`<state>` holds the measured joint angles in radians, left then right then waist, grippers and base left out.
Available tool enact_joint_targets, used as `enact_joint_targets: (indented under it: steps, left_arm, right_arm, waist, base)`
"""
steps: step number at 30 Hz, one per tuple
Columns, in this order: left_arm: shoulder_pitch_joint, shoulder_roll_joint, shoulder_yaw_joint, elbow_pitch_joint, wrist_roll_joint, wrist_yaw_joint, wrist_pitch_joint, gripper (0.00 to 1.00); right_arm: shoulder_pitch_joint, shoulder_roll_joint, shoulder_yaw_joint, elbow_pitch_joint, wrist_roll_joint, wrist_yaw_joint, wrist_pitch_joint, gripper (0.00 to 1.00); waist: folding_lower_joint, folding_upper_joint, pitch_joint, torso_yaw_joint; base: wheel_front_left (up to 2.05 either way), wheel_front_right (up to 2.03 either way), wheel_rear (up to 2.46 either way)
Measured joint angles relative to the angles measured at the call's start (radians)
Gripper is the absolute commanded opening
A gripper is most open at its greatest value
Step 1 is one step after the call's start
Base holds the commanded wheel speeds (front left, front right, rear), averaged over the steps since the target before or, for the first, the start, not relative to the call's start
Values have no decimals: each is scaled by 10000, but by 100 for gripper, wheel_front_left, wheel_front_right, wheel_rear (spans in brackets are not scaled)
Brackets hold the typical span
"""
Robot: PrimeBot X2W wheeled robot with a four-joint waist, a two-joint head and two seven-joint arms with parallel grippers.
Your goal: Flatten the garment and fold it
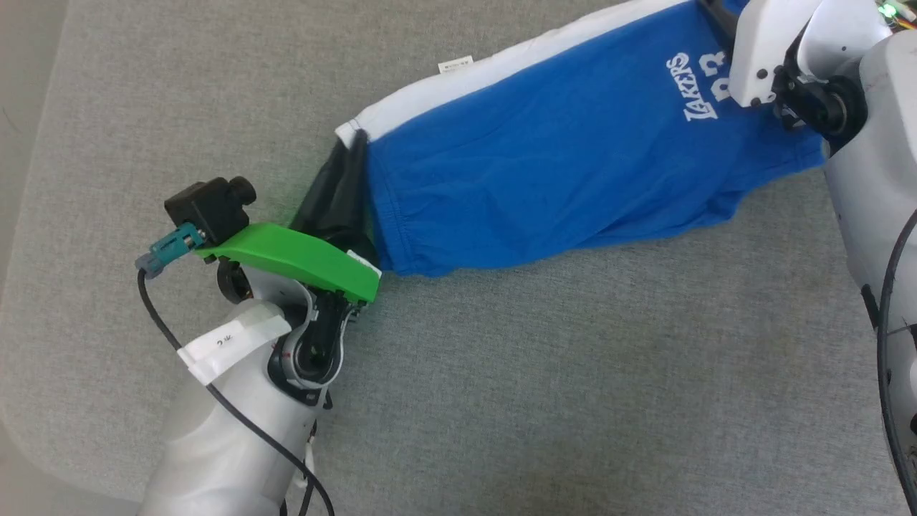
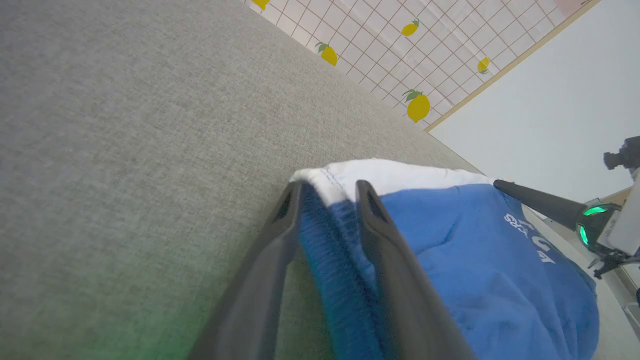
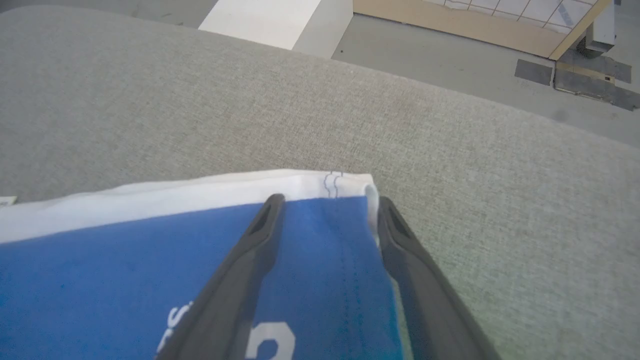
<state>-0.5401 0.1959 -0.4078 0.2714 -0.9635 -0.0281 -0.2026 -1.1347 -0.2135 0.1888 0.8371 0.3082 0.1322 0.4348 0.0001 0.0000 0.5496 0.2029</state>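
The shorts [image 1: 544, 179] lie stretched crosswise on the grey bench [image 1: 501, 401], mostly flat with a few wrinkles. Left claw [image 2: 327, 192] sits part-spread around the gathered waistband, right claw [image 3: 327, 205] is spread wide over a leg-hem corner, and neither looks to be pinching. Thin, floppy, probably slippery stuff, so I'd grab the waistband and stitched hems.

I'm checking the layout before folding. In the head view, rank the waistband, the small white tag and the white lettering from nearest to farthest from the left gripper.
From the left gripper:
1. Waistband, right at the gripper, at the left end of the shorts.
2. Small white tag, farther up, at the edge of the white trim.
3. White lettering, far right.
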Motion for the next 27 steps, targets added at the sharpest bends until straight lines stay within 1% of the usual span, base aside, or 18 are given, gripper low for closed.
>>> enact_joint_targets:
  steps: [5, 10, 13, 16, 17, 21, 27]
  left_arm:
    - [64, 21, 17, 48, -79, 17, 71, 100]
    - [162, 347, 228, -199, 196, 33, -255, 100]
    - [357, 621, 418, -491, 972, 174, -456, 100]
    - [723, 888, 786, -934, 2092, 431, -514, 100]
    - [940, 934, 1022, -1195, 2638, 527, -514, 100]
    - [1818, 911, 1628, -1804, 3952, 667, -554, 100]
    - [3038, 811, 1950, -1875, 5070, 746, -554, 100]
  right_arm:
    - [9, 38, -58, 12, 142, 0, -476, 100]
    - [425, 6, -84, -460, 849, 0, -1551, 100]
    - [1045, -102, 8, -763, 1175, 0, -2077, 100]
    - [1791, -255, 79, -1095, 1352, 0, -2592, 100]
    - [2116, -313, 71, -1243, 1440, 0, -2794, 100]
    - [3257, -472, 29, -1753, 1540, 0, -3302, 100]
    - [4898, -566, -224, -2322, 1632, 0, -3461, 100]
  waist:
    - [0, 0, -371, -26]
    - [0, 0, -1045, -92]
    - [-1, 0, -1481, -151]
    - [-1, 0, -1951, -231]
    - [-1, 0, -2154, -274]
    - [-2, 0, -2772, -437]
    - [-2, 0, -3500, -726]
  base:
    - [0, 0, 0]
    - [0, 0, 0]
    - [0, 0, 0]
    - [0, 0, 0]
    - [0, 0, 0]
    - [0, 0, 0]
    - [0, 0, 0]
